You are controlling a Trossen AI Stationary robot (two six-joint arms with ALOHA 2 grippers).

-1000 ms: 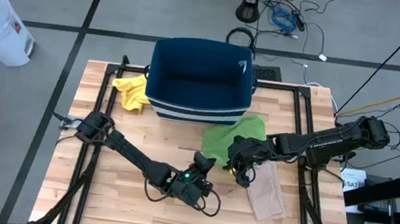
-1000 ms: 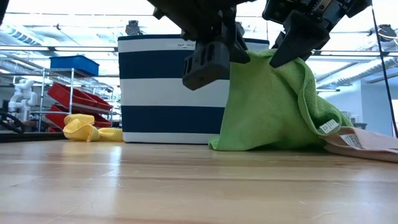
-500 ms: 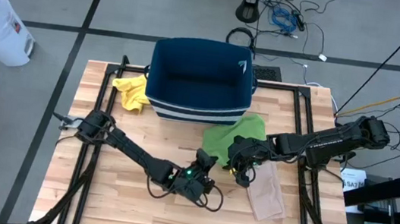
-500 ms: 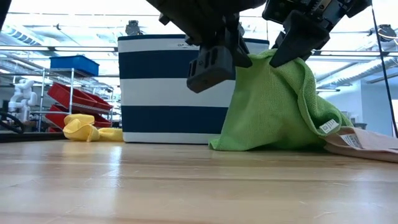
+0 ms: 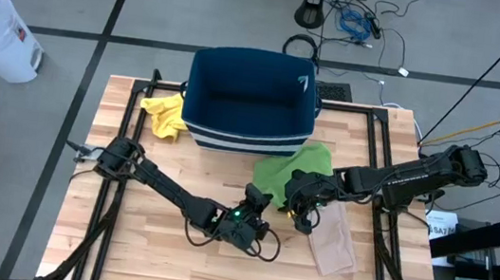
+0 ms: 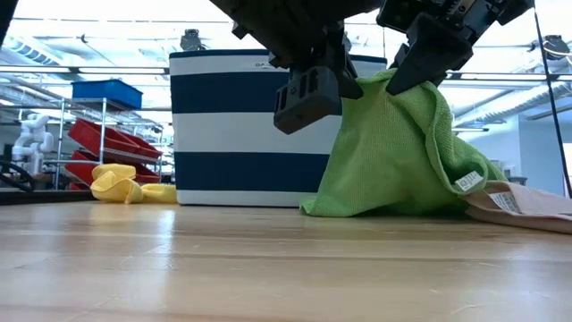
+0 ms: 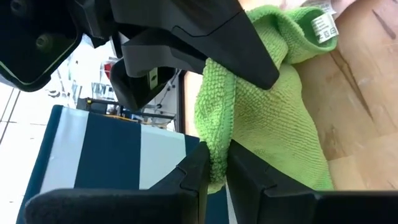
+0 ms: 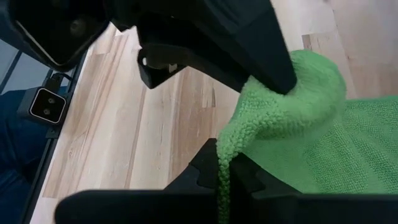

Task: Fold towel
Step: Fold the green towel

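Green towel (image 5: 289, 169) sits just right of centre in the high view, bunched and partly lifted off the wooden table (image 5: 142, 242), its far edge against the striped navy bin (image 5: 250, 102). Left gripper (image 5: 259, 203) is part open around the towel's left edge; right gripper (image 5: 298, 203) is clenched on its near corner. Tan cloth (image 5: 333, 241) lies lower right of the towel. Yellow cloth (image 5: 165, 115) rests left of the bin.
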